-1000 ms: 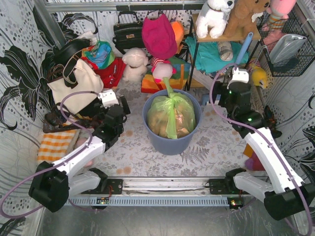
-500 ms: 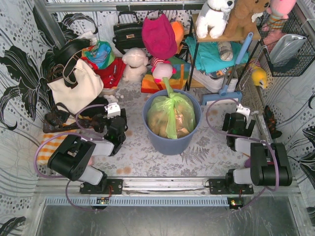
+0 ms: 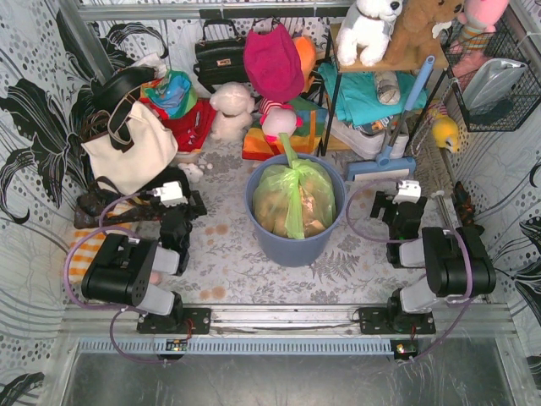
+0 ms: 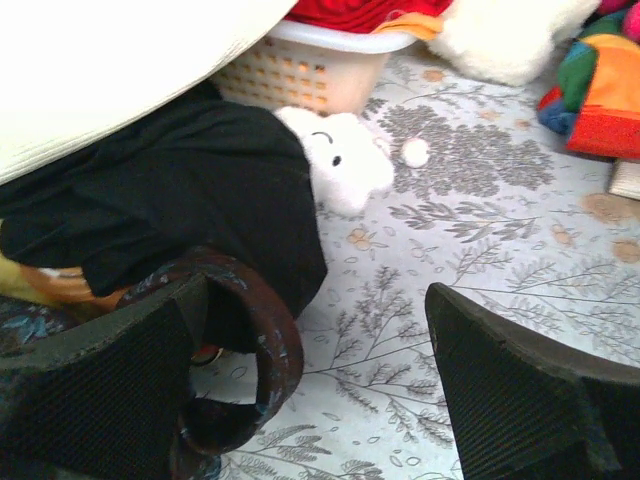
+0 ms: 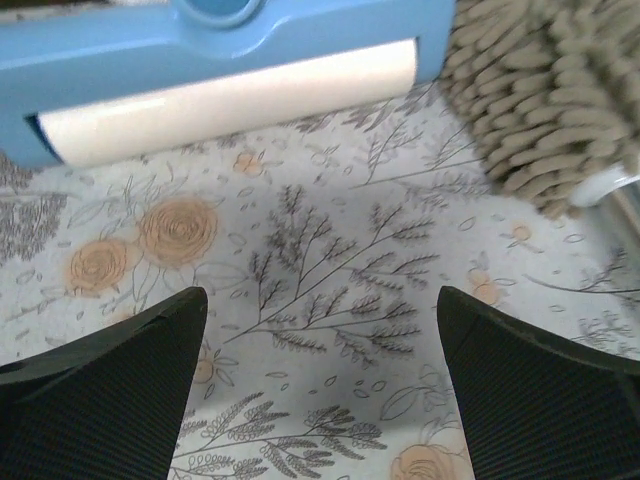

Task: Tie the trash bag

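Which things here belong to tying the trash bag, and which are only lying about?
For the job: trash bag, bin holding it, left gripper, right gripper, both open.
Lying about: white tote, black handbag, blue mop, white plush, pink hat.

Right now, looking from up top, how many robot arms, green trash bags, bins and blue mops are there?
Robot arms: 2 (left arm, right arm)
Light-green trash bag: 1
Blue-grey bin: 1
Blue sponge mop: 1
Total: 5
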{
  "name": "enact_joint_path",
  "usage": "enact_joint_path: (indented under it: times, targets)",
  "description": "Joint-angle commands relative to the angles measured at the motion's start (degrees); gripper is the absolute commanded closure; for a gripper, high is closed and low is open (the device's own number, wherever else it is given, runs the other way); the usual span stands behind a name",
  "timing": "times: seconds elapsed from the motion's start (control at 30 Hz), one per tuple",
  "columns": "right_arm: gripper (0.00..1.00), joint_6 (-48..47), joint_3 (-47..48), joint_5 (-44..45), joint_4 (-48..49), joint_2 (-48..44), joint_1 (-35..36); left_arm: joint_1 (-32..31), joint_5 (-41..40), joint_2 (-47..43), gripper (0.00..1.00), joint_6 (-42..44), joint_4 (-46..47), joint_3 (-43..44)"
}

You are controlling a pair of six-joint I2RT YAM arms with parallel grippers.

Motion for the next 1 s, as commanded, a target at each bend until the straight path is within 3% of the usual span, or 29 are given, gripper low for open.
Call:
enact_joint_path:
  times: [0.0,0.97]
  targets:
    - [0.03,-1.40,-1.27,-4.25,10.99,3.58,-0.06,1.02,6.78,0.35,0.02,-1.11,3.60,1.55]
    - [0.03,-1.48,-1.50,-1.96,12.45,4.06,0.91,2.54,7.60,0.27,0.02,-2.49,0.82,2.95]
